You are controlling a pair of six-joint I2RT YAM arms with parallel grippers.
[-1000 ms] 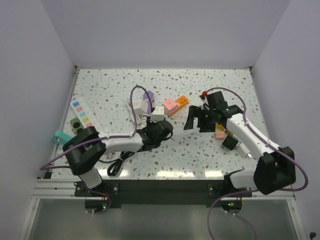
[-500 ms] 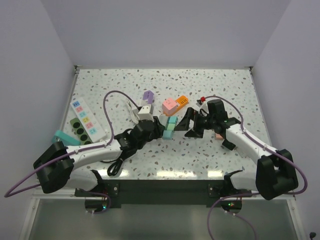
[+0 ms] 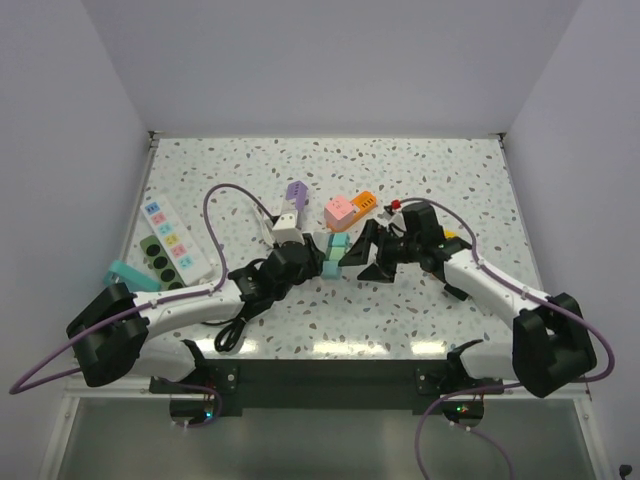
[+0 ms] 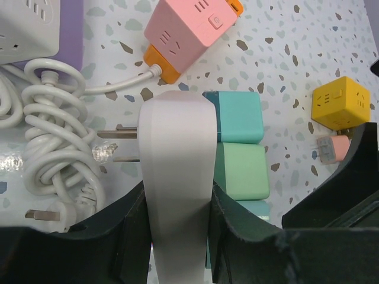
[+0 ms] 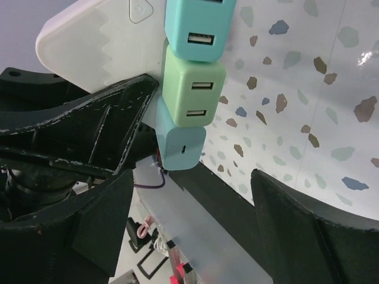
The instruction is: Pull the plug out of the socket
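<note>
Vs second ago: right arm swings into mid-worktop (image 3: 440, 170). Left hand (image 4: 177, 201) clamped tight on white socket (image 4: 176, 148). Right hand (image 5: 195, 198), fingers apart, now lines up on teal-green plugs (image 5: 192, 83), not yet out of socket's side. Guess grab-and-pull comes next. No bins or trays in shot, but power strips and cables besides pink cube (image 3: 340, 210) and yellow cube (image 4: 340, 103).

Speckled table (image 3: 450, 170) is noted as the work surface. Pink cube socket (image 4: 190, 29) with orange base is seen at far centre, white cord attached. Yellow cube (image 4: 333, 102) and small pink adapter (image 4: 331, 148) are placed just beside each other. Coiled white cable (image 4: 53, 136) is bundled near purple strip (image 3: 297, 192). White strip with coloured labels (image 3: 160, 222) and green strip with round holes (image 3: 165, 262) are laid side by side at the left edge, teal piece (image 3: 122, 272) nearby. Black cable (image 3: 232, 330) is looped at the near edge.
</note>
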